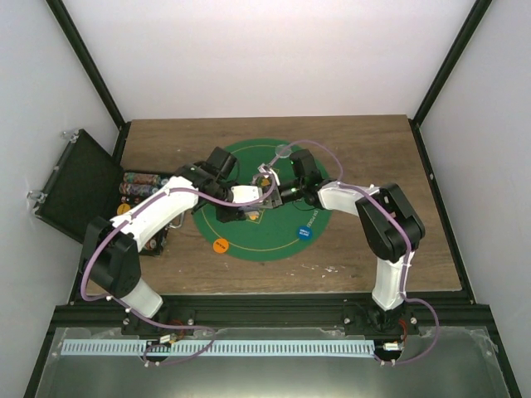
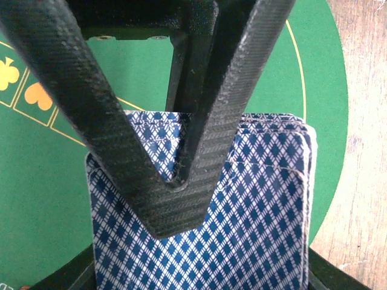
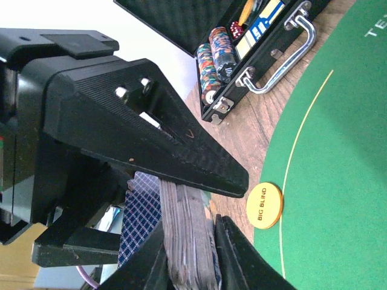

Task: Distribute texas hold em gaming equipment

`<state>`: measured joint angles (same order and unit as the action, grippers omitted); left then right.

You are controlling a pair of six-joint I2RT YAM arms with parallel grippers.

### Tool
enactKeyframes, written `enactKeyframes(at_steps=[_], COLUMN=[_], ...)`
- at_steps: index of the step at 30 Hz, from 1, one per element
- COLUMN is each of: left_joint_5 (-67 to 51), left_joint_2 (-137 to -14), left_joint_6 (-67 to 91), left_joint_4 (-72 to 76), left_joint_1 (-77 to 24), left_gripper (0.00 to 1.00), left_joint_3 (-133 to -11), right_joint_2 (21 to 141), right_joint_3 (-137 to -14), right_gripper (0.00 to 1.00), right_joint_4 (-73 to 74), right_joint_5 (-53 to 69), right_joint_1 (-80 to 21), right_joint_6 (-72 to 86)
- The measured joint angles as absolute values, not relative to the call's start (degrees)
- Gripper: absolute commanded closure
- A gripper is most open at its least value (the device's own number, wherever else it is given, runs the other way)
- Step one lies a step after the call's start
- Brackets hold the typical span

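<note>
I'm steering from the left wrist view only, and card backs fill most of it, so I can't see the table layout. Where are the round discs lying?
Observer: The orange disc sits at the near-left edge of the green mat, on your left arm's side.
Operator: And the blue one?
Observer: The blue disc lies on the mat's near-right part, inside the edge.
Operator: Anything on the far side?
Observer: The clear disc lies on the mat close to its far edge.
</note>
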<state>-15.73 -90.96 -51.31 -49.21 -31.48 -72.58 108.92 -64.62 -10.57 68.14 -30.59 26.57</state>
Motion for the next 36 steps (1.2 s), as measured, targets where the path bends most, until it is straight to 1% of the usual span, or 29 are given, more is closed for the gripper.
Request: enactKeyframes(at_steps=[2, 4, 12, 23, 25, 27, 33, 36], left_joint_5=[-15.7, -15.5, -13.9, -13.0, -12.9, -12.8, -12.7, -12.8], left_joint_2=[-91.0, -91.0, -91.0, -91.0, -91.0, -91.0, -91.0, -90.9], left_joint_6=[-51.2, -51.2, -51.2, -51.2, -51.2, -51.2, -51.2, -51.2], left_joint_4=[-49.0, -48.6, -47.0, -46.5, -46.3, -46.3, -46.3, -46.3], left_joint_1=[-31.5, -31.6, -31.6, -31.5, -31.5, -31.4, -31.4, -31.4], left_gripper=[0.51, 0.51, 0.51, 0.51, 0.51, 0.5, 0.5, 0.5], left_joint_3=[-72.6, -72.6, -72.2, -71.7, -71.6, -71.5, -71.5, -71.5], right_joint_2=[108.6, 107.8, 106.2, 103.7, 103.3, 103.1, 102.6, 101.8], right_joint_3=[-64.6, -64.8, -64.8, -64.8, -64.8, -64.8, -64.8, -64.8], right_gripper=[0.71, 0.68, 0.66, 0.67, 0.66, 0.62, 0.45, 0.4], right_joint_4=[-9.5, -8.1, -3.4, 1.8, 2.6, 3.4, 4.2, 3.3], right_joint_5=[67.4, 66.3, 61.0, 56.4, 55.9, 55.7, 59.0, 60.4], right_joint_1=[-30.6, -30.6, -30.7, -29.5, -29.3, -29.2, -28.9, -28.8], right_joint_6=[26.3, 26.0, 24.2, 21.5, 20.9, 20.3, 18.0, 17.8])
